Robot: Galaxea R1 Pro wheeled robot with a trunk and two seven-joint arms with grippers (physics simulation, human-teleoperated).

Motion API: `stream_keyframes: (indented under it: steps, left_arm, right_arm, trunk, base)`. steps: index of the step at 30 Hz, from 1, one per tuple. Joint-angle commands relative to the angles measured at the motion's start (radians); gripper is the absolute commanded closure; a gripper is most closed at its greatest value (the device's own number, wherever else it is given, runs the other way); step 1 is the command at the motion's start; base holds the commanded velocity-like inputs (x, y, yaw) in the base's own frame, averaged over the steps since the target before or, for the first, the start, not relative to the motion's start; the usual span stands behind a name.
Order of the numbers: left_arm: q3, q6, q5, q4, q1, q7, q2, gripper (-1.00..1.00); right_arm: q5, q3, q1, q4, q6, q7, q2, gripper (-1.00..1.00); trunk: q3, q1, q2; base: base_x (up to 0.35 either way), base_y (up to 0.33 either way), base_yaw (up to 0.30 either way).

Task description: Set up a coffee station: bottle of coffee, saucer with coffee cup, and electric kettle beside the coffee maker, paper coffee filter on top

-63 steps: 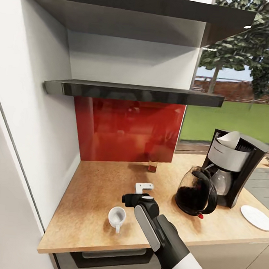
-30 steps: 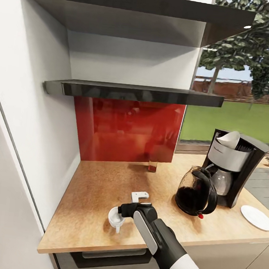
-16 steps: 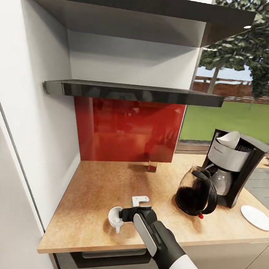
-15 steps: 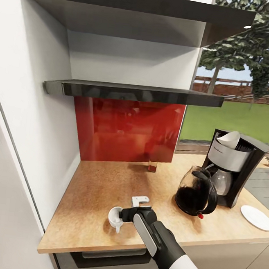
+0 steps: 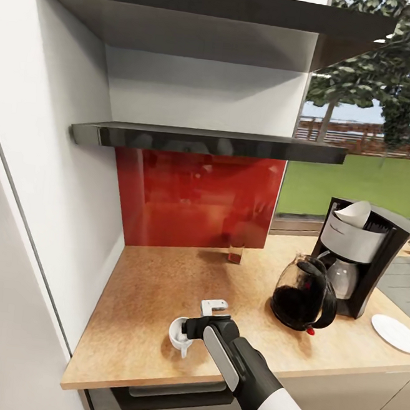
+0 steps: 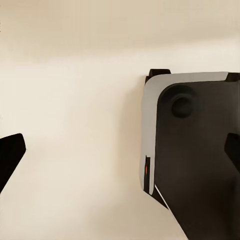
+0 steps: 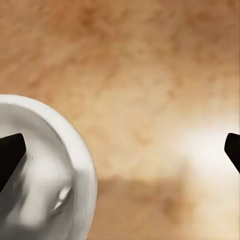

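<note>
A white coffee cup (image 5: 178, 335) stands upright near the counter's front edge, its handle toward me. My right gripper (image 5: 199, 319) hovers just right of it, open. In the right wrist view the cup (image 7: 45, 175) lies under one fingertip (image 7: 11, 154), while the other fingertip is over bare counter. The black coffee maker (image 5: 367, 264) stands at the right with a paper filter (image 5: 353, 213) on top. The dark electric kettle (image 5: 303, 295) sits beside it. A white saucer (image 5: 395, 332) lies at the far right. The coffee bottle (image 5: 235, 252) stands on the counter by the red backsplash. My left gripper (image 6: 120, 150) is open.
A black shelf (image 5: 205, 142) hangs over the wooden countertop (image 5: 153, 288), with a white wall (image 5: 50, 184) at the left. A window with a lawn is behind the coffee maker. The left wrist view looks at a beige surface and a grey-black robot part (image 6: 192, 150).
My right gripper has come down and toward the counter's front edge, ending close beside the cup. The whole picture has shifted slightly; the cup and other things have stayed put.
</note>
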Motion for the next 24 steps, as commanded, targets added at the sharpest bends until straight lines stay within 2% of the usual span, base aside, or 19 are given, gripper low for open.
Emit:
stream_keyframes:
  steps: [1,7,16,17,24]
  left_arm:
    - [0.0,-0.003,0.005,0.001,-0.001,-0.005,0.0,-1.0]
    - [0.0,-0.003,0.005,0.001,-0.001,-0.005,0.0,-1.0]
    - [0.001,-0.003,0.005,0.002,-0.001,-0.004,0.001,-1.0]
    - [0.001,-0.003,0.005,0.001,-0.001,-0.004,0.0,-1.0]
    - [0.001,-0.003,0.005,0.001,-0.001,-0.005,0.001,-1.0]
  right_arm:
    - [-0.011,0.002,-0.001,-0.001,0.002,-0.01,0.0,-1.0]
    - [-0.011,0.002,-0.001,0.0,0.002,-0.01,0.0,-1.0]
    - [-0.014,0.002,-0.001,0.058,0.0,-0.009,0.003,-1.0]
    - [-0.014,0.002,-0.001,0.059,0.0,-0.009,0.003,1.0]
    - [-0.014,0.002,-0.001,0.059,0.0,-0.008,0.003,1.0]
  trunk:
    - [-0.002,0.001,-0.002]
    - [-0.002,0.001,-0.002]
    - [-0.002,0.001,-0.002]
    - [-0.002,0.001,-0.002]
    - [-0.002,0.001,-0.002]
  base:
    - [0.003,0.007,0.0]
    - [0.001,0.002,0.0]
    - [0.0,0.0,0.0]
    - [0.0,0.0,0.0]
    - [0.0,0.0,0.0]
